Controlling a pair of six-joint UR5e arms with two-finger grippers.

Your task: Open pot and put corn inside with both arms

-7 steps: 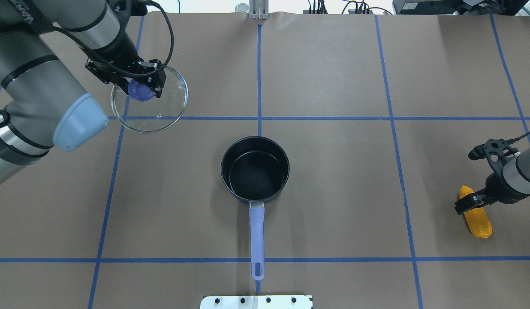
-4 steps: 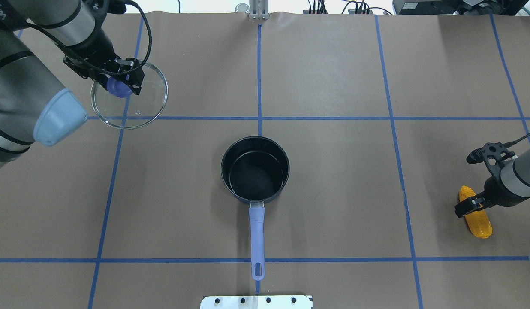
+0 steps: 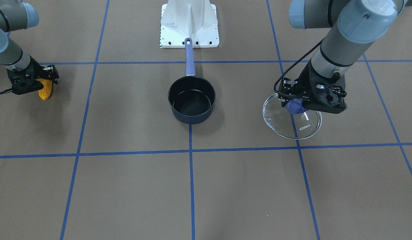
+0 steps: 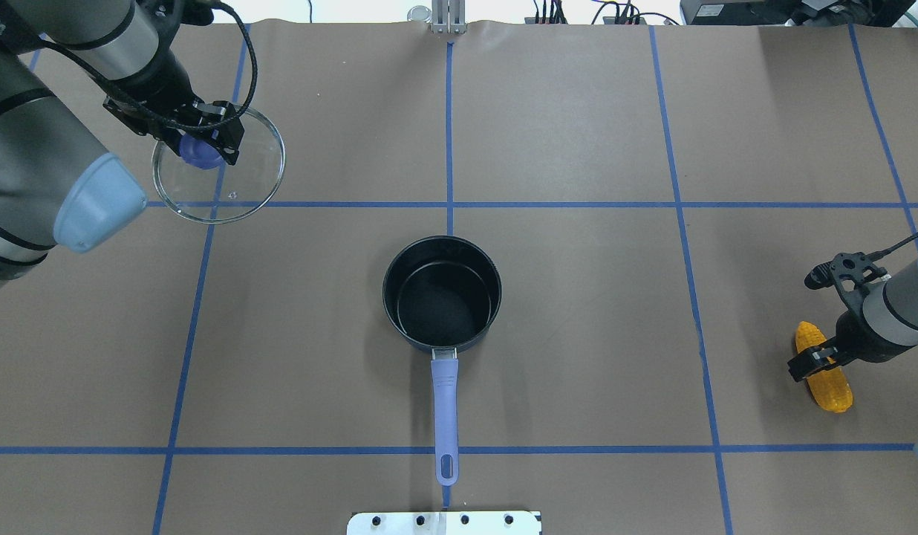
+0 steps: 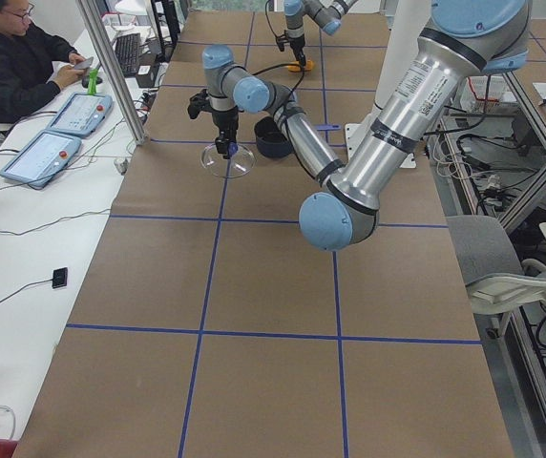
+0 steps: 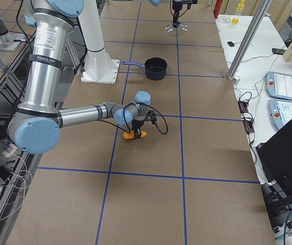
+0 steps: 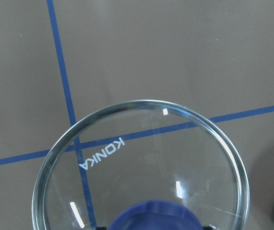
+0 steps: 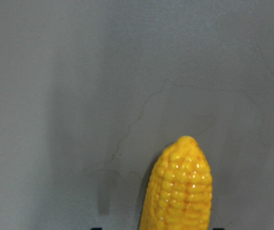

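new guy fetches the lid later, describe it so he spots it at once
On the brown table, start at the dark pot in the middle and look beyond it to the robot's left. There the left pincer grips a glass lid: the only see-through thing, with a blue knob and KONKA lettering.

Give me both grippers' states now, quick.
Left gripper: closed on the glass lid, at its knob.
Right gripper: down at the corn; still partly open; whether it is closing cannot be told.
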